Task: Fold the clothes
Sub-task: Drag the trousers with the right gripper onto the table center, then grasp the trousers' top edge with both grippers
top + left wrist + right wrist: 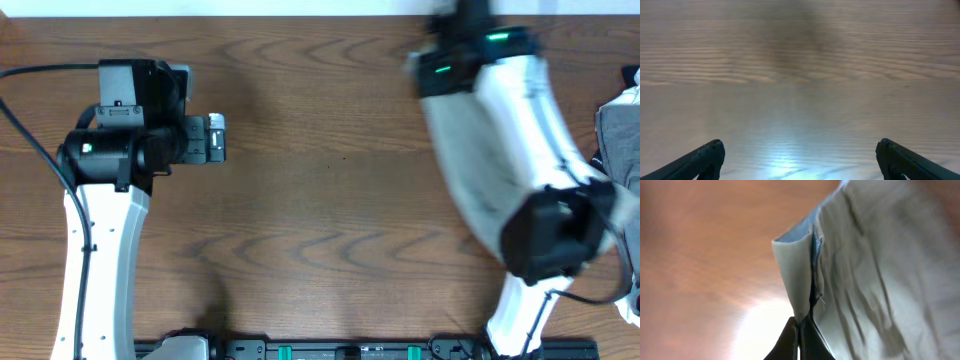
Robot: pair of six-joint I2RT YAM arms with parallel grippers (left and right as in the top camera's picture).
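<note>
The clothes (880, 270) are a creased khaki garment with a stitched seam and a paler inner side. In the right wrist view my right gripper (801, 325) is shut on a folded edge of it and holds it up off the wooden table. In the overhead view a grey part of the clothes (620, 135) shows at the right edge, behind my raised right arm, whose gripper shows near the top with pale cloth hanging from it. My left gripper (215, 138) is open and empty at the left, over bare wood; its two fingers (800, 150) stand wide apart.
The wooden table (330, 200) fills the view. My right arm (500, 150) is raised high and covers much of the right side. A black rail (350, 350) runs along the front edge. A cable (30, 130) runs by the left arm.
</note>
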